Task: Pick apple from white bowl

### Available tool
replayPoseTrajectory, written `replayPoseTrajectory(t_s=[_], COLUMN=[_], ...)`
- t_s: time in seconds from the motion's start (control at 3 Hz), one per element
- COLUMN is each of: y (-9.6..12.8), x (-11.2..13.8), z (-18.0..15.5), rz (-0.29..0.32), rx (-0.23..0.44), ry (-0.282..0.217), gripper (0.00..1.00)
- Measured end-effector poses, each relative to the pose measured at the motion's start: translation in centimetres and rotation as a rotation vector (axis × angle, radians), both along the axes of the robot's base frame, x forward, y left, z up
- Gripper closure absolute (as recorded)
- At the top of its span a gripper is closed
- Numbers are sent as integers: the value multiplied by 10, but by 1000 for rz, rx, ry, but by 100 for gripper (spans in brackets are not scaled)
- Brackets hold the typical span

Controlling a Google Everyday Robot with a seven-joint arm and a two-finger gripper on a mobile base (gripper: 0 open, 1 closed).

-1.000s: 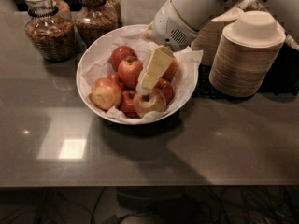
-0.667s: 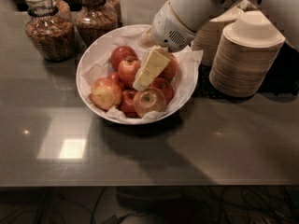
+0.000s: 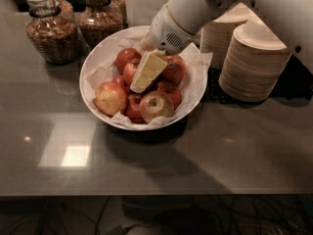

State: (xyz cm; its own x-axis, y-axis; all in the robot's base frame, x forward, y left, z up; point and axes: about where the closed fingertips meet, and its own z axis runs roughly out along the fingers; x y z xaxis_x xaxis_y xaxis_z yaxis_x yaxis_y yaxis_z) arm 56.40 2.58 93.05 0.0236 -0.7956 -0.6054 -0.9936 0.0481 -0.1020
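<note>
The white bowl (image 3: 93, 65), lined with crumpled white paper, stands at the middle of the dark counter and holds several apples. A red-orange apple (image 3: 128, 72) lies near the bowl's middle. A paler apple with a stem dimple (image 3: 156, 106) lies at the front, a yellow-blushed one (image 3: 110, 98) at the front left, and red ones (image 3: 175, 70) at the back and right. My gripper (image 3: 139, 86) reaches down from the upper right into the bowl. Its cream tip is right against the red-orange apple, covering part of it. No apple is lifted.
Two glass jars of granola (image 3: 51, 31) (image 3: 100, 18) stand behind the bowl at the left. Stacks of tan disposable bowls (image 3: 254, 65) stand close to its right. The white arm (image 3: 190, 11) crosses above the bowl's back right. The counter's front edge (image 3: 156, 194) runs below.
The gripper has moved slightly left and down, over the apples in the middle of the bowl. The apples have not moved.
</note>
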Motion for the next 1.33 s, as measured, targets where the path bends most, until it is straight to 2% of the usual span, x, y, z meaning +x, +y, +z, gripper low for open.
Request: replayPoseTrajectory(t_s=[0.33, 0.67, 1.0, 1.33], y=[2, -3, -16, -22], x=[2, 0, -1, -1], z=[-7, -14, -23, -26], rz=[-1, -15, -51, -68], rx=[2, 2, 12, 22], ry=[16, 32, 50, 63], gripper=[24, 31, 47, 71])
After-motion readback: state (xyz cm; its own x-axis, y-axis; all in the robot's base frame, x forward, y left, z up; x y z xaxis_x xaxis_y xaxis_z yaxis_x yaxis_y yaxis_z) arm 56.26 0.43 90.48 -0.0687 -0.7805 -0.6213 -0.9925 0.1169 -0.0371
